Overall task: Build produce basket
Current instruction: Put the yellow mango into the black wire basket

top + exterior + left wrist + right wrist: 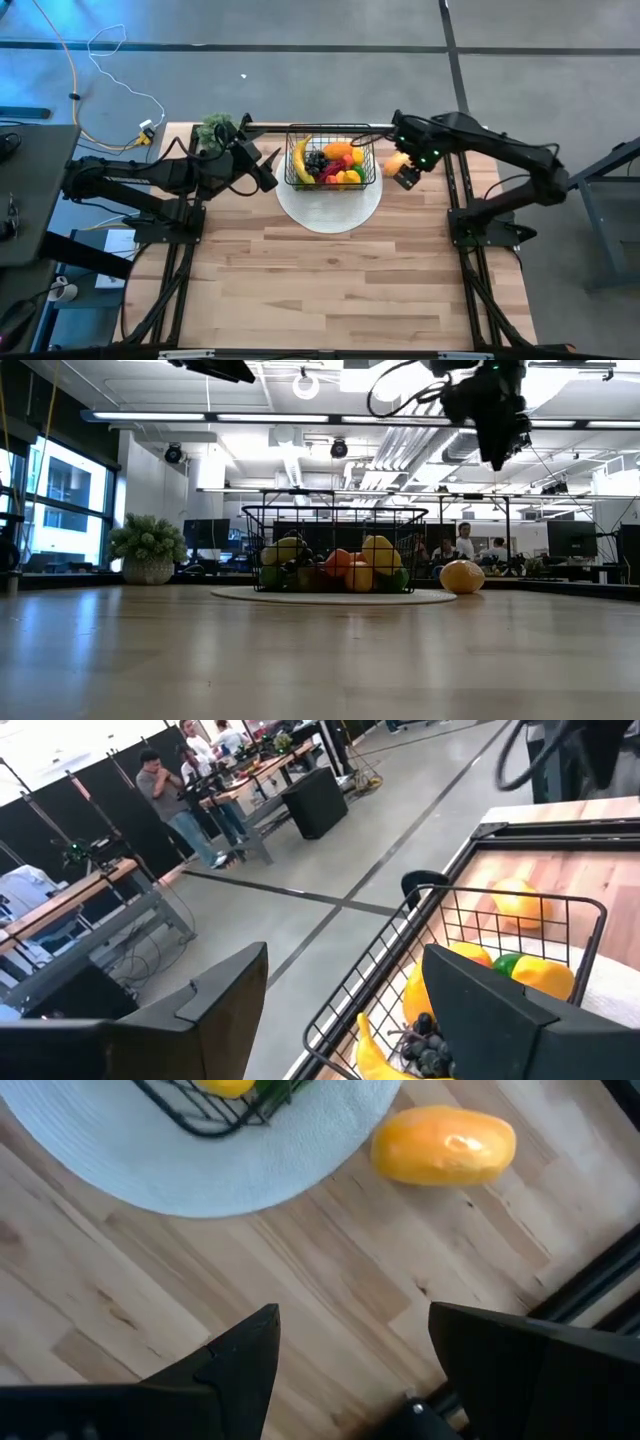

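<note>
Black wire basket (331, 160) holds mixed produce (330, 165); an orange mango (397, 161) lies just beside it.

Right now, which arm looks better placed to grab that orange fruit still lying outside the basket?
Probably the right arm. Its open claw hangs just above the mango beside the plate. The left claw waits on the basket's far side.

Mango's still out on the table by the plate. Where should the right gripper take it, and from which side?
Grip the mango across its short middle, coming straight down. It lies flat on its side, clear of the plate, so both long flanks look free for the open right gripper hanging above.
</note>
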`<state>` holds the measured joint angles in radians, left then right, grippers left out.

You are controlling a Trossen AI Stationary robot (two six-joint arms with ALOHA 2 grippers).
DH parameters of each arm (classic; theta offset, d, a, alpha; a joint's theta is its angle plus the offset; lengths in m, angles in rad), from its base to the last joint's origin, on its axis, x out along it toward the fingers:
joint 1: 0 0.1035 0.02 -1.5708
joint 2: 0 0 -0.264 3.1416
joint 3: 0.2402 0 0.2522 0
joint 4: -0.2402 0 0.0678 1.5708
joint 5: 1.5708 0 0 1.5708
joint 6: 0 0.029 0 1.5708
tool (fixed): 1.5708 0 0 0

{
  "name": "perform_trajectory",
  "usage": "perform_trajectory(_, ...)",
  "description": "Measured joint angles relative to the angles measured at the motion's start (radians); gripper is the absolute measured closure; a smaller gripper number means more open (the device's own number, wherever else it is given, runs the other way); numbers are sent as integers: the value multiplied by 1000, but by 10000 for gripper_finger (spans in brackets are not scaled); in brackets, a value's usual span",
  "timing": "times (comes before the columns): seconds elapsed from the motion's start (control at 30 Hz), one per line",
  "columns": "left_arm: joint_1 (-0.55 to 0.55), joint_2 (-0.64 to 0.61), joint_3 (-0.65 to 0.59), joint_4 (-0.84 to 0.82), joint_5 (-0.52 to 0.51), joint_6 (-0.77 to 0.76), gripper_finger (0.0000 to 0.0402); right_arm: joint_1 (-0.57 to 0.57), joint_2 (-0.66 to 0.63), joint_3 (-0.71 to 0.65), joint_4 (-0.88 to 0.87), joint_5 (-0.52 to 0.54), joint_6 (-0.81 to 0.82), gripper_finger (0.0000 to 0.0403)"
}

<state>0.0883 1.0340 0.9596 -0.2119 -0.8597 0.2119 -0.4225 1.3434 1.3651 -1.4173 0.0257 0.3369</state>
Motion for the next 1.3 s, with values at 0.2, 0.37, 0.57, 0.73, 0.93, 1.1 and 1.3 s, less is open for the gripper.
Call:
perform_trajectory(0.2,0,0,0,0,0,0,148,0,-99,-100,-4,58,-32,165)
perform_trajectory(0.37,0,0,0,0,-13,0,148,-12,-133,-178,-4,96,-49,165)
perform_trajectory(0.57,0,0,0,0,-32,0,148,-37,-134,-218,18,79,-87,165)
perform_trajectory(0.73,0,0,0,0,-64,0,148,-58,-134,-224,55,74,-130,164)
perform_trajectory(0.93,0,0,0,0,-130,0,148,-107,-134,-224,69,70,-183,145)
perform_trajectory(1.1,1,0,0,0,-157,-3,148,-183,-134,-224,113,19,-279,115)
perform_trajectory(1.3,1,0,0,0,-178,-3,148,-278,-134,-224,197,-53,-436,92)
